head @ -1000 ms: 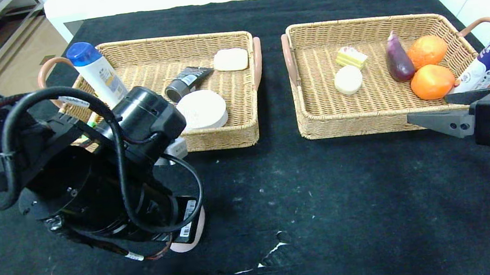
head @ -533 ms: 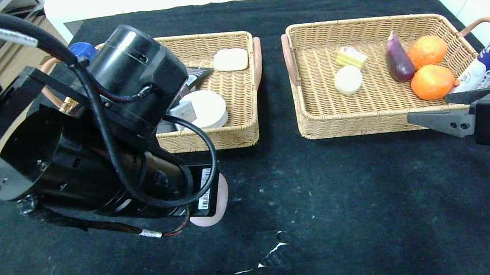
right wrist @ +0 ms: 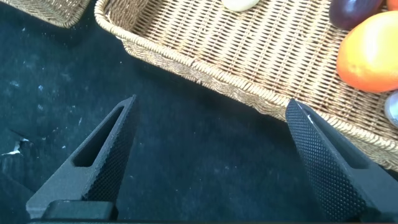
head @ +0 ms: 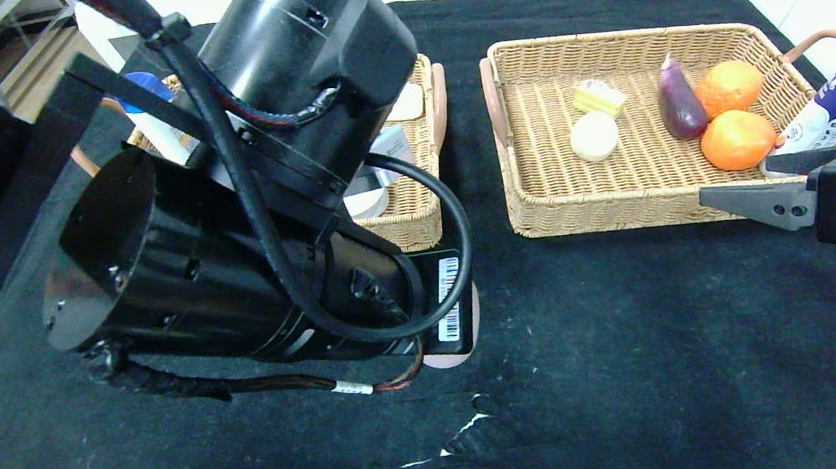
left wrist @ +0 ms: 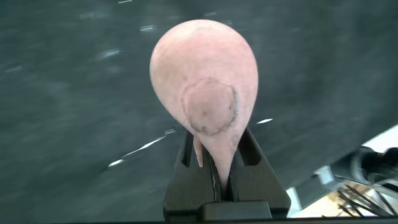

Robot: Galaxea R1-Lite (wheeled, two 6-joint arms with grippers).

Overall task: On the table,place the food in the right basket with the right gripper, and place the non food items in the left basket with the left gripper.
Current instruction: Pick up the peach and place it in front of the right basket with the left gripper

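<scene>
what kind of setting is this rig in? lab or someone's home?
Most likely a lab or test bench staged for sorting, not a home. A table draped in black cloth holds two matching wicker baskets, the left basket and the right basket. Toy-like food such as the oranges sits inside. Plain white walls stand behind.

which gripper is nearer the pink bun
Left. The left gripper has its fingers shut on the pink bun, held above the table. The right gripper hangs open by the right basket, well away.

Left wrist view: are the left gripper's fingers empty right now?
No, the left gripper is shut on the pinkish-mauve bun, its soft edge pinched between the two black fingers above the black cloth.
</scene>
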